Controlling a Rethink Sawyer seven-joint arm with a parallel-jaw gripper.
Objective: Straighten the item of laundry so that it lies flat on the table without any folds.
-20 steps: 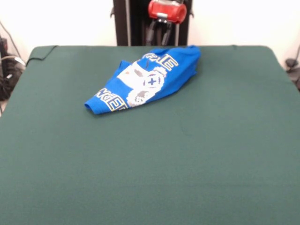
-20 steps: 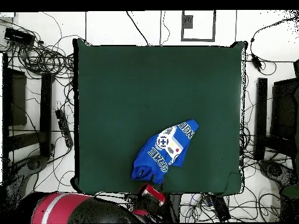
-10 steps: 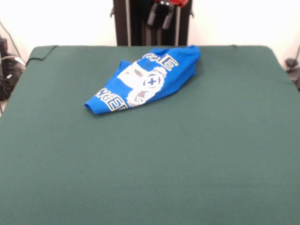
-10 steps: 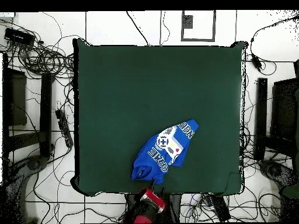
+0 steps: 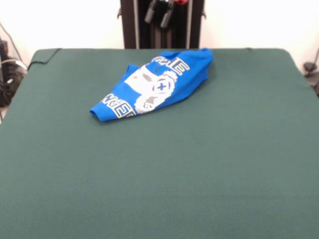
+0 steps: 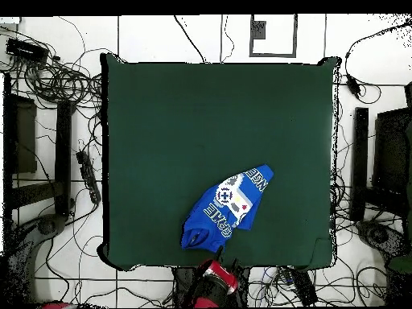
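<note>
1 blue shirt [image 5: 155, 84] is lying bunched near the robot's edge of the table [image 5: 159, 169] | gripper [image 5: 159, 12] is hanging just behind it, fingers looking a little apart, holding nothing | shirt's long side is running slanted away from the gripper.

Looks like a robotics lab: a big green felt table [image 6: 161, 121] sits on a white tiled floor [image 6: 80, 32] with loose cables [image 6: 56, 76] snaking all round it, black equipment racks [image 6: 32, 153] left and right, plain white wall [image 5: 75, 22] at the far side.
</note>
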